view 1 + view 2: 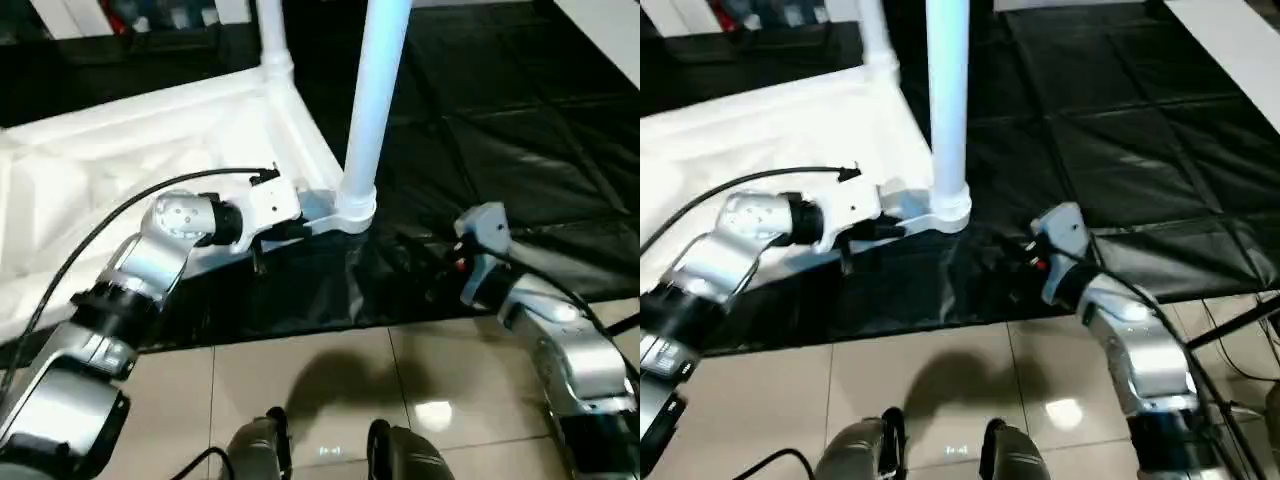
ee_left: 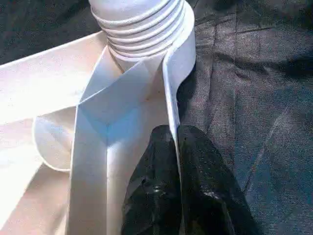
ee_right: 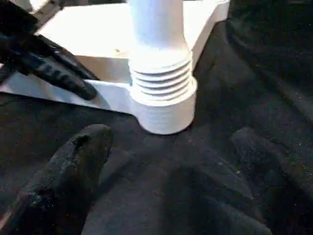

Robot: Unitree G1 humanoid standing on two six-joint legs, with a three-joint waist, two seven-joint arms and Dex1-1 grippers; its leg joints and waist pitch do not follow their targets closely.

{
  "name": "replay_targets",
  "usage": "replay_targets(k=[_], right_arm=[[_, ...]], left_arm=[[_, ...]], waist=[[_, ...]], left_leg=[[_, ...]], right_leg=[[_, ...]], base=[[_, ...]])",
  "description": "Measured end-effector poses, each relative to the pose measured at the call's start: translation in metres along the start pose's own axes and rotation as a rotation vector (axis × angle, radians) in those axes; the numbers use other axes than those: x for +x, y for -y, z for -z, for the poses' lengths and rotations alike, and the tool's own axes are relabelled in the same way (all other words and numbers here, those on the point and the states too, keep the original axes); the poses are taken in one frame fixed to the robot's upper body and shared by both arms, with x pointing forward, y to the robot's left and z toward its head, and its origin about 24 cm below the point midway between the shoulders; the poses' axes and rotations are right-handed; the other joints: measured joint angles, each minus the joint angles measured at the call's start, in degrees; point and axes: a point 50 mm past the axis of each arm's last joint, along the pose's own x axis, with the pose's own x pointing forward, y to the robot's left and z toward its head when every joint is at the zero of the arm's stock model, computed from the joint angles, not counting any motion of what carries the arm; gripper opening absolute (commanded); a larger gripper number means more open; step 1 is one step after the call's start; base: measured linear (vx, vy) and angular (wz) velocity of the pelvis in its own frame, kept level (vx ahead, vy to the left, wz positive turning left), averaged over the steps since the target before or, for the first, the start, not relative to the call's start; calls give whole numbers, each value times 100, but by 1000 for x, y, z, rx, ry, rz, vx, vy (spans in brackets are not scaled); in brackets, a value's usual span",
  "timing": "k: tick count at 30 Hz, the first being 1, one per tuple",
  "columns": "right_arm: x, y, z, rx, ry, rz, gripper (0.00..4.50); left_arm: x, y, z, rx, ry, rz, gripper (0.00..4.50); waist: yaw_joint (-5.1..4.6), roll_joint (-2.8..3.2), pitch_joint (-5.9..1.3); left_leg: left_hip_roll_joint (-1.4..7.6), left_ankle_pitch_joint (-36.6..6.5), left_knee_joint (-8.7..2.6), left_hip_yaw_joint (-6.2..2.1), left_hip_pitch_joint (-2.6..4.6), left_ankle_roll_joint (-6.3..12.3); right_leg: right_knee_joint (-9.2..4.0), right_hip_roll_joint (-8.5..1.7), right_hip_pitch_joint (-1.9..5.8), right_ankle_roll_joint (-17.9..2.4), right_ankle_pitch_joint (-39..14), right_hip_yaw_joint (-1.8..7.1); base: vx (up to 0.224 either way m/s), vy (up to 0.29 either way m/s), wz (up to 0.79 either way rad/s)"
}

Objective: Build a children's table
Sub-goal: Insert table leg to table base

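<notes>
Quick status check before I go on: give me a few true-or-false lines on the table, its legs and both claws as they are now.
1. The left claw is shut on the rim of the table top. True.
2. The right claw is gripping the near leg. False: it is open and apart from the leg, over the black cover.
3. The near leg stands upright in its corner socket. True.
4. The table top lies on the tiled floor. False: it lies upside down on the black cover.
5. A second leg stands in the far corner. True.
</notes>
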Motion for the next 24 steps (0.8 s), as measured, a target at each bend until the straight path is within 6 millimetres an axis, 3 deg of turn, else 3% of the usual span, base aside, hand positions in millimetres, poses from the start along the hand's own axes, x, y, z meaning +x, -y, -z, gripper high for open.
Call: replay_targets(k=[9,15,20,24], right_arm=[[-6,-1,2,46,-18,36,450],[-17,-8,-3,105,39,152,450],[-32,-11,-7,148,3,282,450],[-37,-23,-2,139,-25,318,450]], left_arm=[[-7,-4,1,-12,74,-6,130],[-17,-6,-7,-291,298,-248,130],[-29,26,-6,-546,419,-436,130],[-29,55,-4,-687,427,-618,130]], waist=[[-44,9,-6],[-56,22,-16],[-119,13,-28],[-177,-45,-55]], left_leg=[[2,18,4,1,-8,38],[6,16,9,2,-10,43],[17,16,19,6,-13,53],[28,16,23,6,-14,50]], right_leg=[[4,-1,-12,1,4,-2],[6,-1,-13,1,4,-8],[6,2,-9,2,2,-19],[1,3,0,17,-1,-36]], base=[[0,0,0],[0,0,0],[0,0,0],[0,0,0]])
